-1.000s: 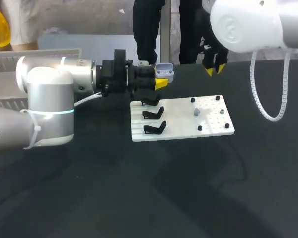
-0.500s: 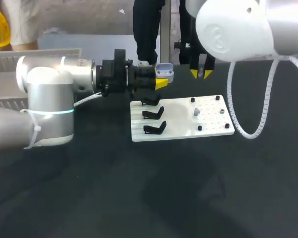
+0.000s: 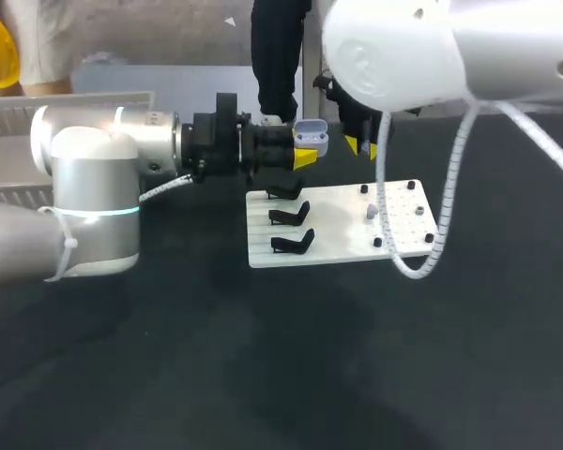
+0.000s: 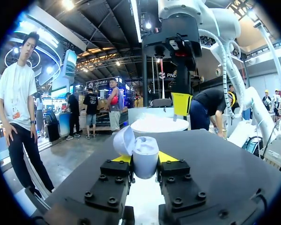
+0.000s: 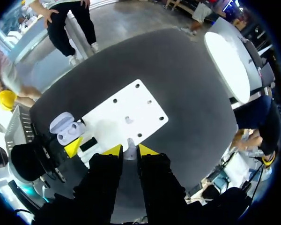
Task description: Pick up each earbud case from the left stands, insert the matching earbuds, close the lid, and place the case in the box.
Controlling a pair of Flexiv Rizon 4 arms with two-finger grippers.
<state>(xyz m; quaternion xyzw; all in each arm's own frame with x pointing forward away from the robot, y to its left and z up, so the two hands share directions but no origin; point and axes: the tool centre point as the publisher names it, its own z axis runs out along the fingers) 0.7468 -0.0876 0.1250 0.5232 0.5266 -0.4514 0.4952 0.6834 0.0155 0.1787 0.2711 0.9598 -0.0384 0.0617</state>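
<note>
- Two grippers meet above the far edge of the white board. The left gripper is clamped on the earbud case, with one yellow-tipped finger pressed against each flank of its body.
- The case is pale and rounded and is held clear of the dark table. Its lid is open and leans away to one side of the left claw.
- In the right wrist view two rounded shapes show inside the case. I cannot tell whether they are buds or bare recesses.
- The right gripper hangs tips-down with its fingers drawn narrow. A small pale held earbud is pinched between the yellow tips.
- Seen from the left claw, the right claw is ahead of the case, higher, and a little off to one side. A gap separates it from the case.
- Seen from the right claw, the case lies ahead and off towards the side where the left arm comes in. It is near but not touching.
- The board lies flat on the table, ahead of and below the right claw's tips and lower than the left claw.
- Three black stands sit in a row on the end of the board nearest the left claw, beneath the held case.
- One loose earbud stands on the other half of the board among small dark pegs. It is below the right claw and apart from it.
</note>
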